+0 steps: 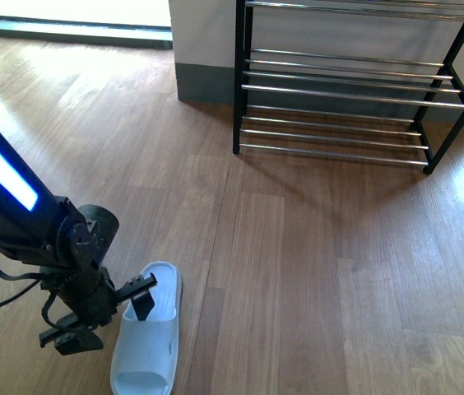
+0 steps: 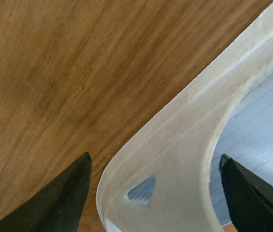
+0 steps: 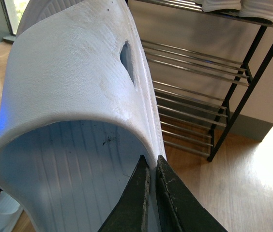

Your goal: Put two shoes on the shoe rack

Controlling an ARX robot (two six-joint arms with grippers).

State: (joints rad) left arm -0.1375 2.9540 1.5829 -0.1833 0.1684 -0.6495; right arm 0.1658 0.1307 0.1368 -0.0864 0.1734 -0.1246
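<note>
Your left claw (image 1: 109, 313) stands wide astride the white slipper (image 1: 146, 350) at its strap, on the floor (image 1: 314, 271); your right claw (image 3: 151, 166) pinches a second slipper (image 3: 68, 82) by its edge, lifted; the shoe rack (image 1: 347, 92) stands beyond, apart from both

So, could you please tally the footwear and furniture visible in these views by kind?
Slippers: 2, the floor slipper and the held slipper in the right gripper
Shoe rack: 1
Cropped white shoes on its top tier: 2
Total: 5
</note>
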